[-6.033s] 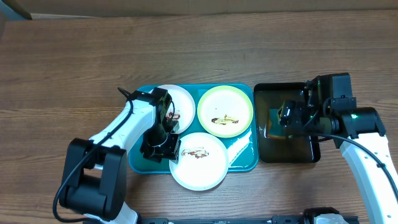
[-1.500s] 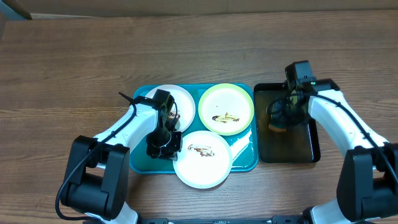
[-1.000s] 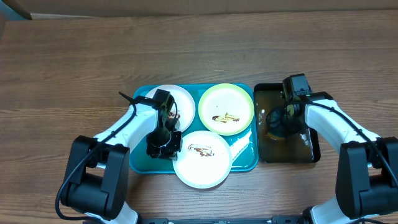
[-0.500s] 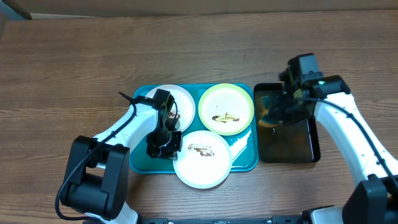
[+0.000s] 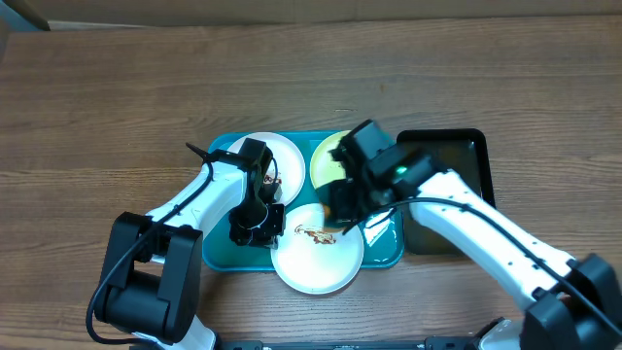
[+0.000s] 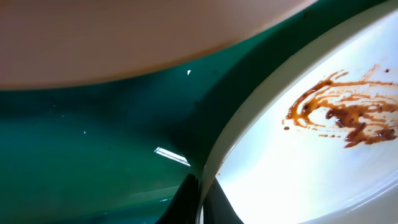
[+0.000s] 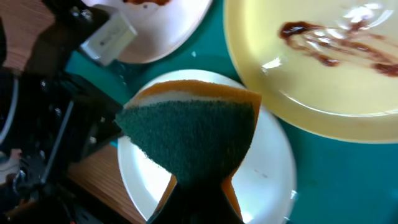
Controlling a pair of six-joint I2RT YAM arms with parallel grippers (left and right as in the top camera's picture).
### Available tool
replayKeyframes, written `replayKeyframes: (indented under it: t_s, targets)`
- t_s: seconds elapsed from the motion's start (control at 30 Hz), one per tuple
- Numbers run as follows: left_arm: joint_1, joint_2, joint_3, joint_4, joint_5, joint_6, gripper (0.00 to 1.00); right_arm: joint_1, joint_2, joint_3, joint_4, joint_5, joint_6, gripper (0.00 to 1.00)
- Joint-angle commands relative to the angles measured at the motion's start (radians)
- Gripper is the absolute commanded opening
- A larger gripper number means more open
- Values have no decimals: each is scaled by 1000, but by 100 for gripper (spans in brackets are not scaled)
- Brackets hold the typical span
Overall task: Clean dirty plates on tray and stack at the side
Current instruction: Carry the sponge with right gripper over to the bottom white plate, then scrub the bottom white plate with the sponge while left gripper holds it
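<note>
I have the right gripper (image 7: 200, 198) clamping the sponge (image 7: 186, 134) over the near plate (image 5: 316, 267) in the tray (image 5: 219, 255). The left gripper (image 6: 198, 198) pinches its rim. Right just left the black tray (image 5: 457, 156).

The right tool (image 7: 202, 183) carried the sponge (image 7: 193, 134) from the black tray (image 5: 457, 156) over the nearest white plate (image 5: 316, 264).
</note>
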Motion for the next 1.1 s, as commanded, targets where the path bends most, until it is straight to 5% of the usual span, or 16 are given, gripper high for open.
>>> replayKeyframes:
  t_s: [0.0,0.4,1.07]
  targets:
    - [-6,7,16,13,-18,-17,4,49,42,6,45,3,158,4]
    - [-6,7,16,13,-18,-18,4,124,146,-26,105,-5,551,4]
    - [-6,7,15,13,-18,-17,4,126,169,-27,167,-106,562,4]
